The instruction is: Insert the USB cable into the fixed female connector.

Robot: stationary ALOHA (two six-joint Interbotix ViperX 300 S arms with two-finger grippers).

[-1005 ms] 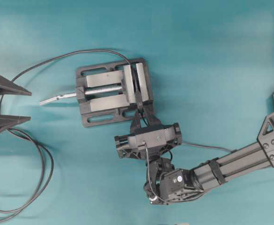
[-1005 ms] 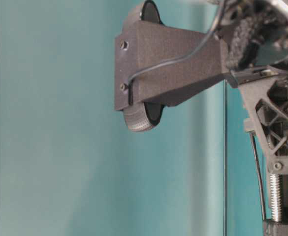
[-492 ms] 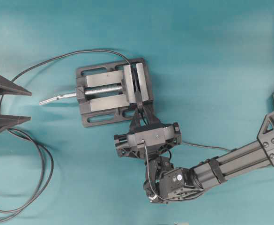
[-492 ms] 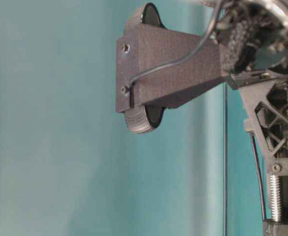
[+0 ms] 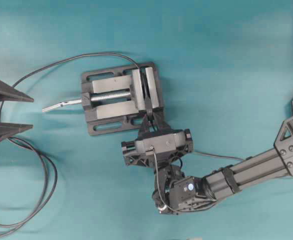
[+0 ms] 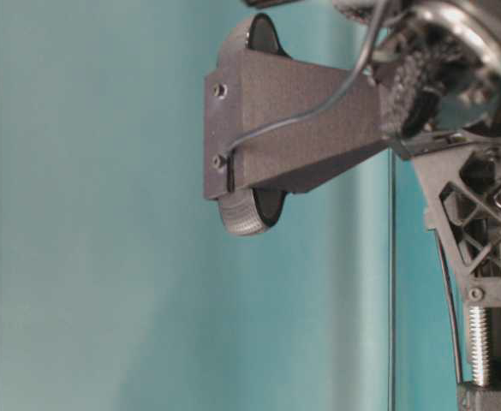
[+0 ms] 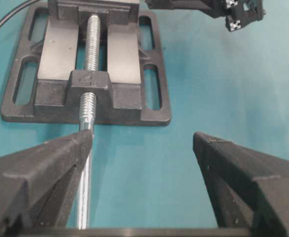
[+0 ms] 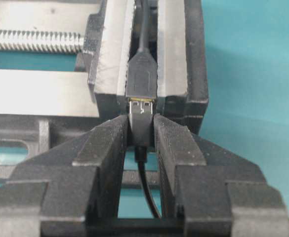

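On the teal tabletop a grey vise sits left of centre in the overhead view, its silver screw pointing left. Clamped between the vise's 2 silver jaws is the fixed female connector, a small black socket block whose open mouth faces the near edge of the vise; its dark lead leaves the far side of the vise, arcs left and loops across the left of the tabletop.

The right gripper reaches in from the lower right and stands at the near edge of the vise. Its fingers are closed part-way on the black plug of the USB cable, gripping it from both sides. The plug's metal tip touches the mouth of the socket, in line with it; whether it has gone in at all cannot be told. The thin cord trails back between the fingers.

The left gripper is at the far left edge, well apart from the vise, fully spread and holding nothing.
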